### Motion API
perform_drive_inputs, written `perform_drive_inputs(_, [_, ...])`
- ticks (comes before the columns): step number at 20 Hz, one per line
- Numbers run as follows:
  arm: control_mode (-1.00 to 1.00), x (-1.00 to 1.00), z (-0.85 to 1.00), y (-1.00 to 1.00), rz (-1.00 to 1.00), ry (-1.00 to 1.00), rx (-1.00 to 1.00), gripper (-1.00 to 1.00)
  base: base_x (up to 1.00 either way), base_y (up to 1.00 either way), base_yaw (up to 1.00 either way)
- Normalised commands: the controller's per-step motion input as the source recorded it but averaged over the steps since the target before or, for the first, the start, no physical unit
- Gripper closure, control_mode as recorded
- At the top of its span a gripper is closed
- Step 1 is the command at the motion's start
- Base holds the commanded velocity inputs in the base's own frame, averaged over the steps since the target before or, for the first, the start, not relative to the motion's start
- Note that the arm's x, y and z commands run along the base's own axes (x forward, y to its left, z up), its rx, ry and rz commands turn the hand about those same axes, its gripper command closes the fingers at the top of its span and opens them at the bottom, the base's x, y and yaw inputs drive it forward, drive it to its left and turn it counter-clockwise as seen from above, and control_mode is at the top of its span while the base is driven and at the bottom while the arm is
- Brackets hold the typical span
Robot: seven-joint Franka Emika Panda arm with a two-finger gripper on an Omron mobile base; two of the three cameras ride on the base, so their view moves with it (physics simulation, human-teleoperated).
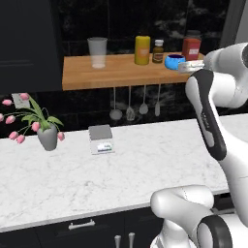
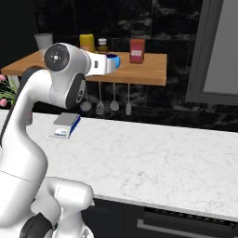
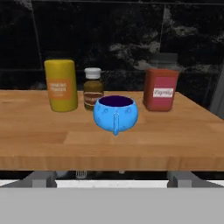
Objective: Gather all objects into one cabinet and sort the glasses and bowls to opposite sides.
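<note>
A glossy blue bowl (image 3: 115,113) with a small handle-like stub stands on the light wooden open shelf (image 3: 52,140), between a brown bottle and a red jar. My gripper (image 3: 113,178) is open, level with the shelf's front edge and just short of the bowl, its fingertips (image 3: 41,178) spread wide with nothing between them. From the base the gripper (image 1: 184,67) (image 2: 110,62) sits right against the blue bowl (image 1: 174,61) (image 2: 114,59). A pale handleless tumbler (image 1: 97,52) (image 2: 42,41) stands at the shelf's left end. A black wall cabinet (image 1: 24,43) hangs to the shelf's left.
A yellow jar (image 3: 61,85), a brown bottle (image 3: 92,87) and a red jar (image 3: 160,89) share the shelf. Ladles and spatulas (image 1: 130,101) hang beneath it. On the marble counter (image 1: 145,160) stand a pink-flowered vase (image 1: 47,135) and a small scale (image 1: 101,139). A dark-framed panel (image 2: 218,51) is at right.
</note>
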Motion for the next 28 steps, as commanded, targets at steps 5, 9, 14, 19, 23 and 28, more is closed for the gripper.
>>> perform_drive_inputs(5, [-1.0,0.29,0.03,-0.29,-0.19,0.0,0.08,-1.0,0.0,0.0,0.0])
perform_drive_inputs(9, [-1.0,0.45,0.0,0.03,-0.13,0.0,0.07,-1.0,0.0,0.0,0.0])
perform_drive_inputs(14, [-1.0,0.21,0.0,0.0,-0.03,0.0,0.07,-1.0,0.0,0.0,0.0])
perform_drive_inputs(19, [-1.0,0.02,-0.03,0.0,0.0,0.0,0.08,-1.0,0.0,0.0,0.0])
perform_drive_inputs(23, [-1.0,0.16,-0.05,0.1,0.02,0.02,0.04,-1.0,0.0,0.0,0.0])
perform_drive_inputs(28, [-1.0,0.12,0.0,0.13,0.09,0.04,0.0,-1.0,0.0,0.0,0.0])
